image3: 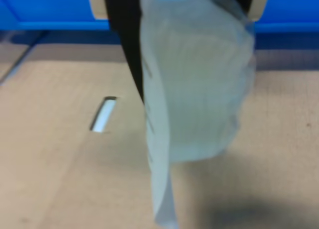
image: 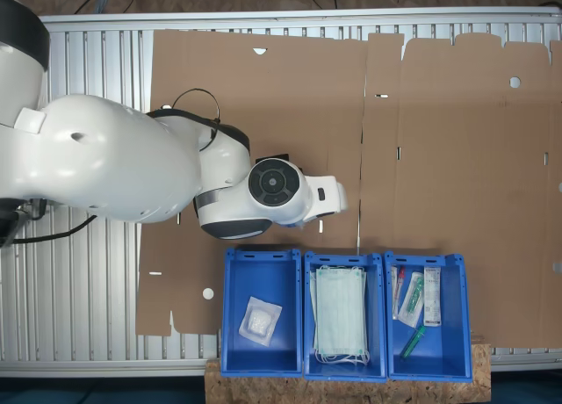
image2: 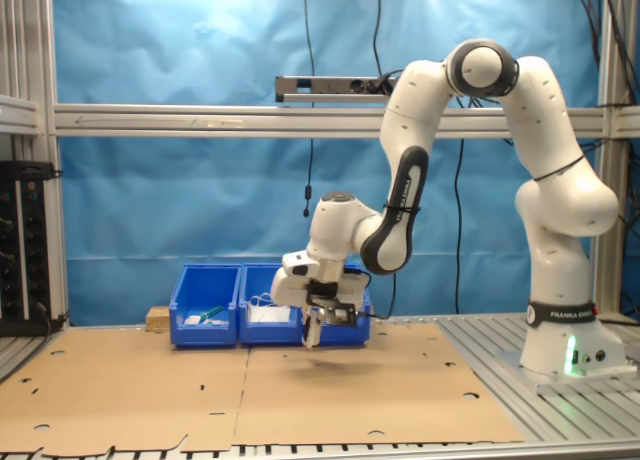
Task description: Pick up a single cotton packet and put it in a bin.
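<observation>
Your tool (image2: 312,332) is gripping the small flat white cotton packet (image3: 194,89), which is hanging down over the brown cardboard-covered counter (image2: 330,390). Just beyond it, the deep blue plastic bin (image: 261,312) with one white packet already inside is waiting, at the first exterior view's left of three.

Three bins stood side by side at the cardboard sheet's (image: 290,114) edge, along the first exterior view's bottom. The bin (image: 260,309) nearest that sheet's corner held one square packet (image: 260,321). The middle bin (image: 344,314) held a stack of face masks (image: 341,312). The third bin (image: 428,316) held long narrow packets (image: 421,296). In the second exterior view the gripper (image2: 314,332) hung above the cardboard just before the bins, and in the wrist view the cotton packet (image3: 194,89) hung between the fingers (image3: 124,45).
</observation>
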Robot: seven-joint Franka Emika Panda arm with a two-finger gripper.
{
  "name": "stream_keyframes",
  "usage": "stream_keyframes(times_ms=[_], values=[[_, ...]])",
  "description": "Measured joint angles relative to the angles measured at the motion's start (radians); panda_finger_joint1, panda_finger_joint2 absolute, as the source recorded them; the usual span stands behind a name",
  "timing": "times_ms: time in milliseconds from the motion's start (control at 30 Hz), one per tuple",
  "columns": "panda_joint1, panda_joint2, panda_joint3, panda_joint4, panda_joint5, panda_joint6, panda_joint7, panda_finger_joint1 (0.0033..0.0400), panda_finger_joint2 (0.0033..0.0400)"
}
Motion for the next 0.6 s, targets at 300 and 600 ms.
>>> stream_keyframes(times_ms=[300, 600], values=[[0.000, -0.086, 0.017, -0.032, 0.000, 0.000, 0.000, 0.0055, 0.0055], [0.002, -0.145, 0.030, -0.040, 0.000, -0.005, 0.000, 0.0056, 0.0056]])
